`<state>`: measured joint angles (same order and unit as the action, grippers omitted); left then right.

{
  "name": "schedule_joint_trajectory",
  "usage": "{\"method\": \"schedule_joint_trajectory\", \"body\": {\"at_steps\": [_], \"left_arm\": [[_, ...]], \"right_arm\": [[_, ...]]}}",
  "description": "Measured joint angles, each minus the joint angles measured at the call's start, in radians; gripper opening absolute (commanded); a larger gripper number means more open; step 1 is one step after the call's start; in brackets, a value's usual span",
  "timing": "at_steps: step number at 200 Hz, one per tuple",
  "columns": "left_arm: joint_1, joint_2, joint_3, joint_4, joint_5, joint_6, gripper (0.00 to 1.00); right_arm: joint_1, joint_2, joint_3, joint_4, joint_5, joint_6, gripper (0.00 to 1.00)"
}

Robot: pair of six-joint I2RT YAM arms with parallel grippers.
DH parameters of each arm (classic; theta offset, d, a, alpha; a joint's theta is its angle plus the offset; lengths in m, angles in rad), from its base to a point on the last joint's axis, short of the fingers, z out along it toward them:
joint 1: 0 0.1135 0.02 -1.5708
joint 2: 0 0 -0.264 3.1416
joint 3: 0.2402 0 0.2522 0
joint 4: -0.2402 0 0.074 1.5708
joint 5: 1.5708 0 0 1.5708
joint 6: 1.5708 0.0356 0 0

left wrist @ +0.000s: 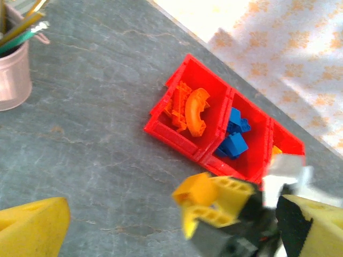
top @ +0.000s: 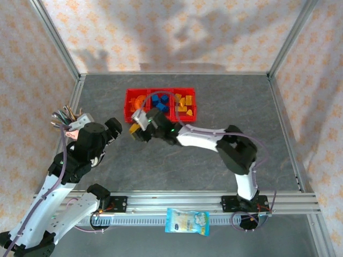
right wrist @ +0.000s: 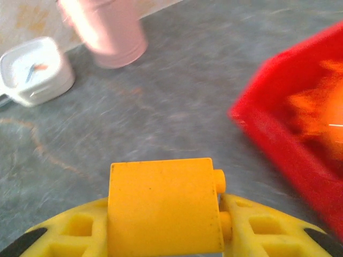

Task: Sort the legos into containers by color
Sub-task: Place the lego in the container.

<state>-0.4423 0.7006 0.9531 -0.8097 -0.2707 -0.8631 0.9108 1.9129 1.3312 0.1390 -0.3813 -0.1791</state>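
The right gripper [top: 135, 128] is clamped on a smooth, square-faced yellow brick [right wrist: 163, 206] with side studs. It sits over the grey marbled table [top: 225, 96], just beside the near left corner of the red plastic bins [top: 127, 103]. The bins hold a curved orange arch [left wrist: 195, 110], blue cubes [left wrist: 234, 143] and yellow blocks [top: 185, 104]. The left gripper [top: 114, 129] hangs nearby with its fingers apart.

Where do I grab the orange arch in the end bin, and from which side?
Best come straight down from above: the walls of the left bin close off every side. Pinch the orange arch across its narrow width at the crown of its curve, which lies topmost on the other orange pieces. The right hand holds a yellow block, so that goes first.
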Motion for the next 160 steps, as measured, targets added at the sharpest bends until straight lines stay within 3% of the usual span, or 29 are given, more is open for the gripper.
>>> {"method": "schedule_joint_trajectory", "body": {"at_steps": [27,54,102,160], "left_arm": [[0.000,0.053,-0.001,0.071,0.035,0.013,0.99],[0.000,0.114,-0.015,0.155,0.080,0.035,0.99],[0.000,0.225,-0.032,0.281,0.148,0.056,0.99],[0.000,0.251,-0.034,0.357,0.163,0.061,0.99]], "right_arm": [[-0.134,-0.112,-0.057,-0.011,0.035,0.054,0.41],[-0.241,-0.113,-0.027,-0.061,0.086,0.090,0.41],[-0.354,0.005,0.095,-0.155,0.179,0.135,0.41],[-0.400,0.186,0.339,-0.235,0.302,0.156,0.43]]}}
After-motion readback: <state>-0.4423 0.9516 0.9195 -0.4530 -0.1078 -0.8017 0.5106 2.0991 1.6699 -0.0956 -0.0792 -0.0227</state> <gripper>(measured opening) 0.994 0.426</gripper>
